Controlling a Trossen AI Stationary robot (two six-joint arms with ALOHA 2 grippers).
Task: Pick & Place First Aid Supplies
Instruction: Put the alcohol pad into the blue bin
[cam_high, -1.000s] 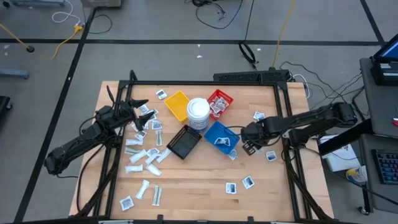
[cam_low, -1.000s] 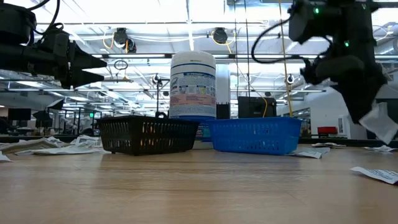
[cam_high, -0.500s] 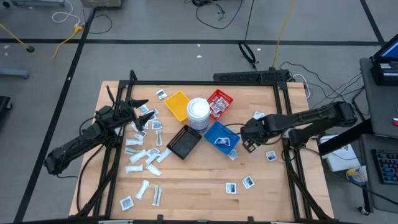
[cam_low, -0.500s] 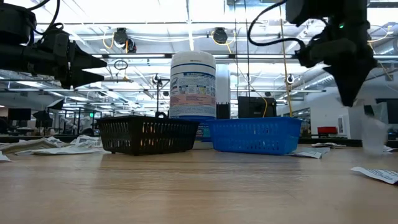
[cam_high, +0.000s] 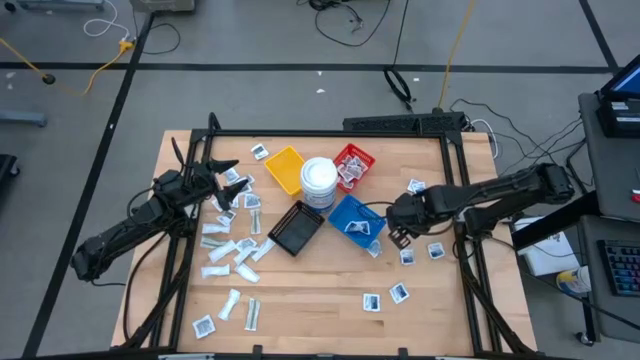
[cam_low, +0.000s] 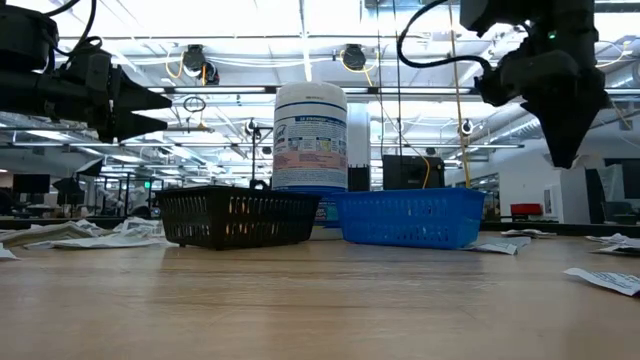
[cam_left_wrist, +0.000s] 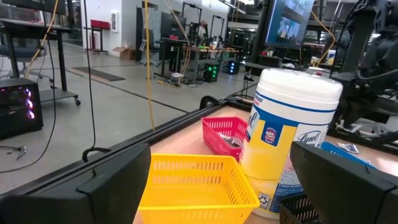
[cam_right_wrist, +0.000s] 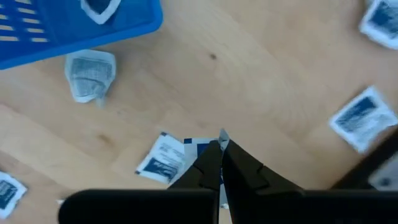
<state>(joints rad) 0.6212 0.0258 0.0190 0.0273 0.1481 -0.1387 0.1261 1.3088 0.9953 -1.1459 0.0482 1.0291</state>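
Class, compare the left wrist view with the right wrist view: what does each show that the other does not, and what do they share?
Only the left wrist view shows the yellow tray, the red tray, the white tub and the room behind. Only the right wrist view shows the shut right claw above bare table with loose packets scattered on it. Both share the blue tray: a corner in the left wrist view, its rim in the right.

Illumination is bright and even, supplied by ceiling lights (cam_low: 345, 55). Glare washes out the low view's upper background. The table (cam_high: 320, 290) shows only soft shadows. The packets (cam_right_wrist: 364, 118) appear blurred.
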